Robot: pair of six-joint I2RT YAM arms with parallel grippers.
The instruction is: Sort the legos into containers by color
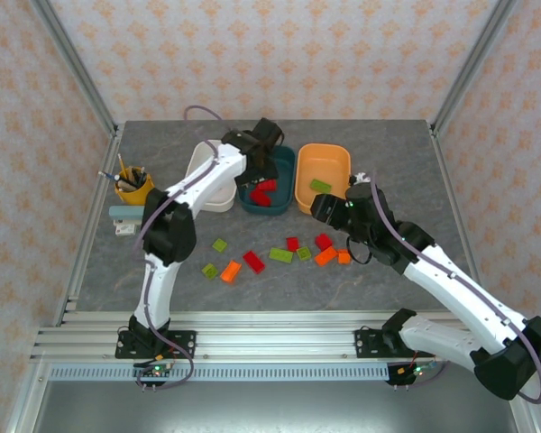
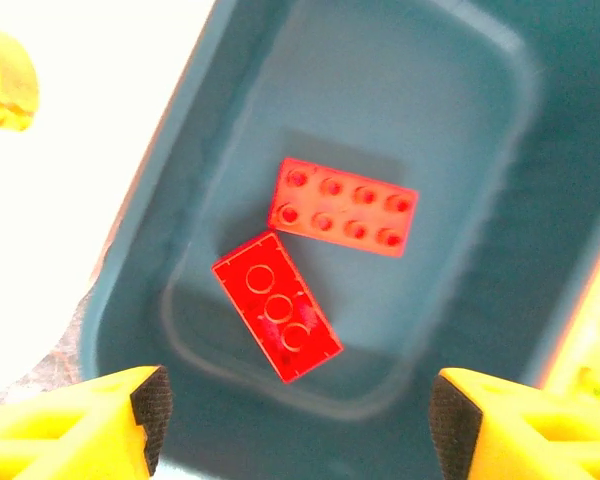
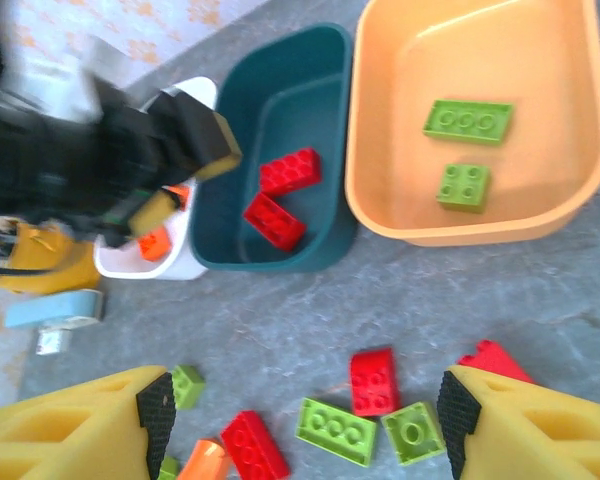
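Three tubs stand in a row at the back: white [image 1: 206, 180], dark teal [image 1: 282, 167] and orange [image 1: 325, 162]. My left gripper [image 1: 260, 171] hangs open over the teal tub [image 2: 480, 120], with nothing between its fingers [image 2: 295, 420]. Two red bricks [image 2: 343, 207] [image 2: 277, 305] lie below it. My right gripper [image 1: 327, 216] is open [image 3: 300, 420] above loose bricks on the table: a red one [image 3: 374, 380], a green oblong [image 3: 337, 432], a green square [image 3: 412, 433] and an orange one [image 3: 202, 462]. The orange tub [image 3: 380, 200] holds two green bricks [image 3: 468, 119]. An orange brick [image 3: 155, 242] lies in the white tub.
A yellow cup of pens [image 1: 132, 185] and a light blue block [image 1: 124, 215] stand at the left, beside the white tub. Red, green and orange bricks [image 1: 253, 262] are scattered across the table's middle. Slanted frame posts [image 1: 81, 72] border the table on both sides.
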